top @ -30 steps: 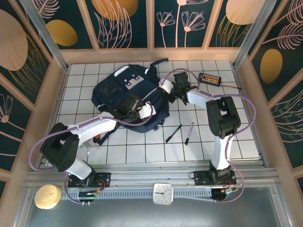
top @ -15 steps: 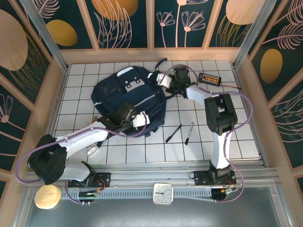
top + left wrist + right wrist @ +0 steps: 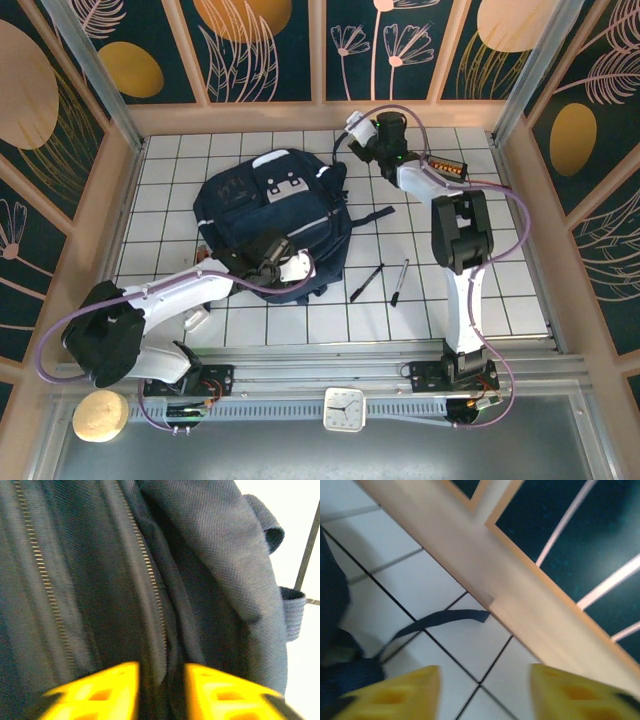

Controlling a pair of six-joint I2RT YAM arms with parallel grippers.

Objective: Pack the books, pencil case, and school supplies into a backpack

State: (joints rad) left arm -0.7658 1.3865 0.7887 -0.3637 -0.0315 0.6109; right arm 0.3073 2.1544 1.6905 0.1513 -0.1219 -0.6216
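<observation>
Left gripper [image 3: 161,682] seemingly pinching woven navy backpack [image 3: 250,205] fold, right gripper [image 3: 485,690] parted

No legible text, brand or number can be resolved.

- White patches [image 3: 283,185] on the backpack [image 3: 240,205], beyond the left gripper [image 3: 265,250]: print unreadable.
- Orange lit display on the black box [image 3: 447,168], to the right of the right gripper [image 3: 368,142]: digits too small.
- Analog clock [image 3: 344,410], well in front of both grippers: numerals indistinct.

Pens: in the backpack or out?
Out. Both pens lie on the white tiles, just right of the backpack.
</observation>
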